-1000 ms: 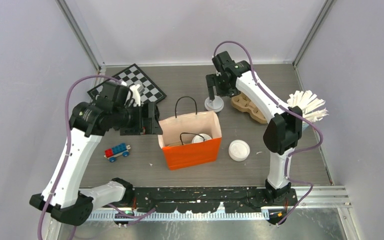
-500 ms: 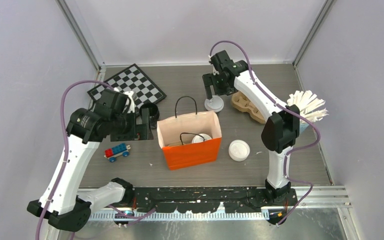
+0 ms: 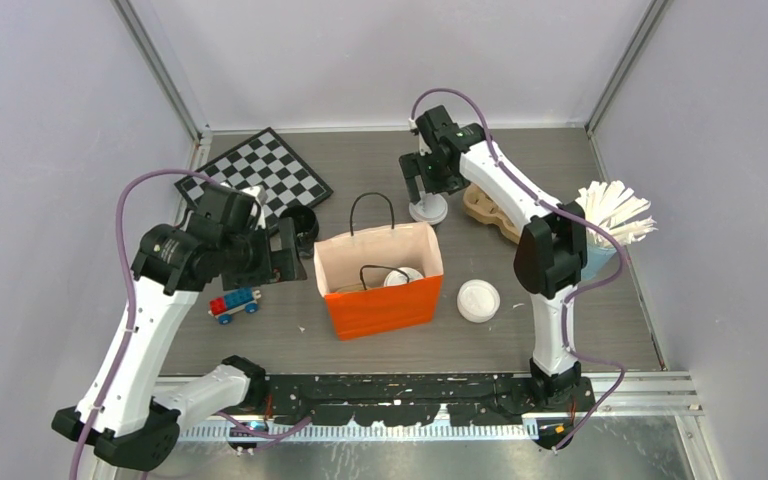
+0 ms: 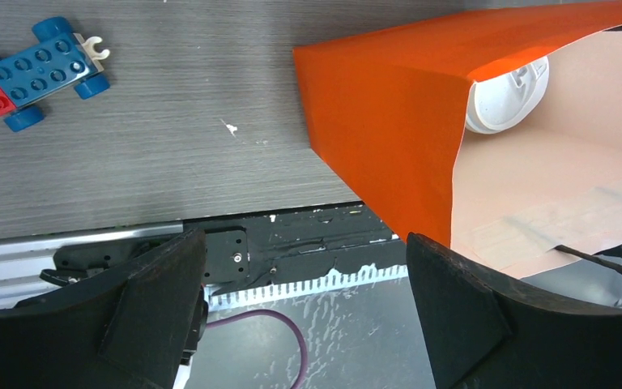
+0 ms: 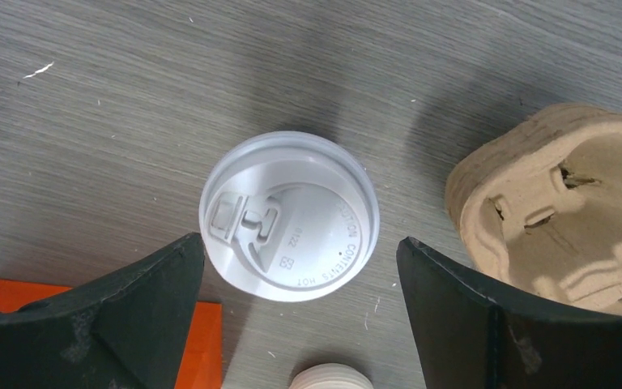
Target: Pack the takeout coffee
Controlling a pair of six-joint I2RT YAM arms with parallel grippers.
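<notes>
A takeout coffee (image 3: 428, 208) (image 5: 289, 215) with a white sip lid stands upright on the table just behind the orange bag (image 3: 380, 300). My right gripper (image 3: 422, 182) (image 5: 298, 243) hangs above it, open, a finger on either side of the lid and apart from it. A second white-lidded cup (image 3: 400, 275) (image 4: 506, 97) sits inside the bag. My left gripper (image 3: 285, 257) (image 4: 304, 243) is open and empty, left of the bag's (image 4: 389, 121) side wall.
A loose white lid (image 3: 478, 300) lies right of the bag. A cardboard cup carrier (image 3: 490, 212) (image 5: 559, 211) sits right of the coffee. A black cup (image 3: 300, 222), a chessboard (image 3: 255, 178) and a toy car (image 3: 234, 303) (image 4: 28, 73) are on the left. White sticks (image 3: 615, 212) are at the right edge.
My left gripper has drawn back to the left and nearer, away from the bag. My right gripper has shifted slightly left over the coffee and opened a little wider.
</notes>
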